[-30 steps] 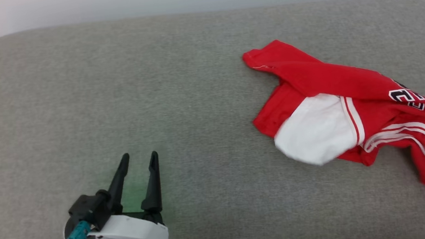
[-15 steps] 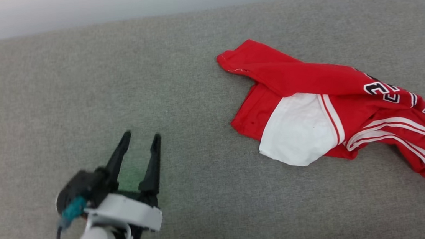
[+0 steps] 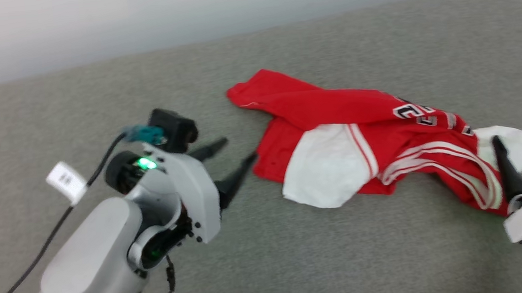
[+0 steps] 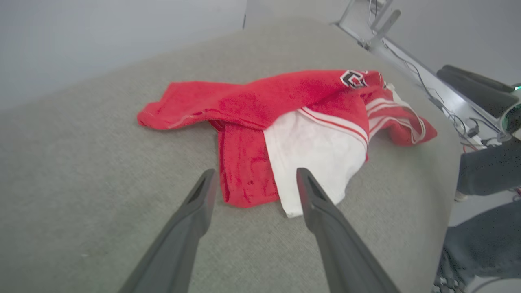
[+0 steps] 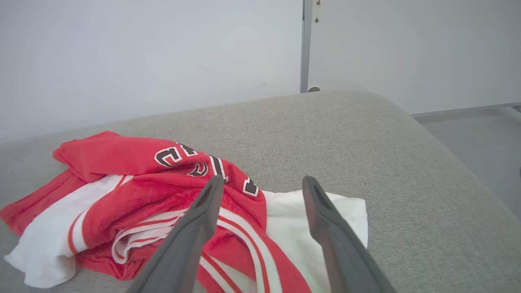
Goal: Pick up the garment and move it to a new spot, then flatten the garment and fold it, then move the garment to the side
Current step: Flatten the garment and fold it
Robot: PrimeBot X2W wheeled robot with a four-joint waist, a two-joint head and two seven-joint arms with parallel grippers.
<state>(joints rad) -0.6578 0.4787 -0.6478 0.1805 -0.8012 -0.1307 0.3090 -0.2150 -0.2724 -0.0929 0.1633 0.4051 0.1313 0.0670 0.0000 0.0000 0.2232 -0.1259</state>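
The garment [image 3: 333, 107] lies crumpled on the grey padded surface: red fabric, a white sleeve [image 3: 325, 174] in front, stripe trim and black numerals [image 3: 411, 113] on top. My left gripper [image 3: 238, 149] is open, its tips just left of the garment's red edge. In the left wrist view, the left gripper [image 4: 255, 174] frames that edge of the garment [image 4: 252, 97] and the white sleeve. My right gripper [image 3: 514, 139] is open at the garment's right end, over the other white sleeve. The right gripper [image 5: 263, 180] holds nothing and hovers above the garment [image 5: 114, 154].
The grey padded table [image 3: 96, 99] has rounded corners, and its right edge [image 5: 447, 162] drops off near the garment. A pale wall [image 5: 163, 53] stands behind. A metal frame with cables [image 4: 407, 57] and a person's dark trouser legs [image 4: 482, 173] are beyond the right edge.
The head camera has turned right, shifting the whole picture. My left arm has swung up and right to the garment's left edge. The right gripper has come into view, open.
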